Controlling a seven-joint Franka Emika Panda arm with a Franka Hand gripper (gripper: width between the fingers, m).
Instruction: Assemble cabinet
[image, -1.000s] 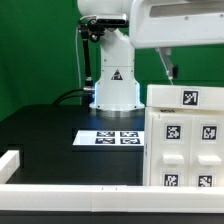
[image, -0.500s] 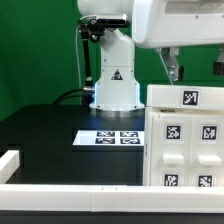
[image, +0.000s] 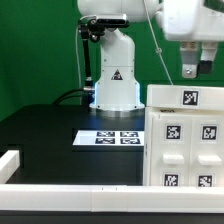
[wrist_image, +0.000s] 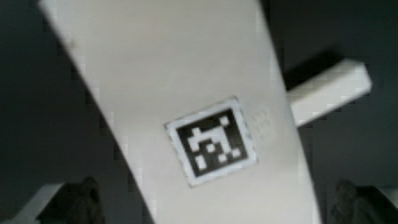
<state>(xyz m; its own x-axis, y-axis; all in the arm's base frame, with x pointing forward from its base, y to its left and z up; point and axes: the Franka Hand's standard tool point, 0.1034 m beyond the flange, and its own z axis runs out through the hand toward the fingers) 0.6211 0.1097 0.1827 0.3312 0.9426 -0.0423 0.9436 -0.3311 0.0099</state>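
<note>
One cabinet (image: 186, 140) is in view, a large white case that stands upright on the black table (image: 45, 135), with tagged faces toward the exterior camera. Using the cabinet as the landmark: the marker board (image: 110, 138) lies flat on the table just beside its lower edge, on the exterior view's left, and the robot base (image: 115, 80) stands behind that board.

The gripper (image: 190, 70) hangs above the cabinet's top edge, apart from it. In the wrist view a white tagged panel (wrist_image: 196, 110) fills the frame below the two fingertips (wrist_image: 71, 200), which stand spread wide either side of it and hold nothing. This placement suggests alignment over the cabinet's top before a descent. Contact is not shown.
</note>
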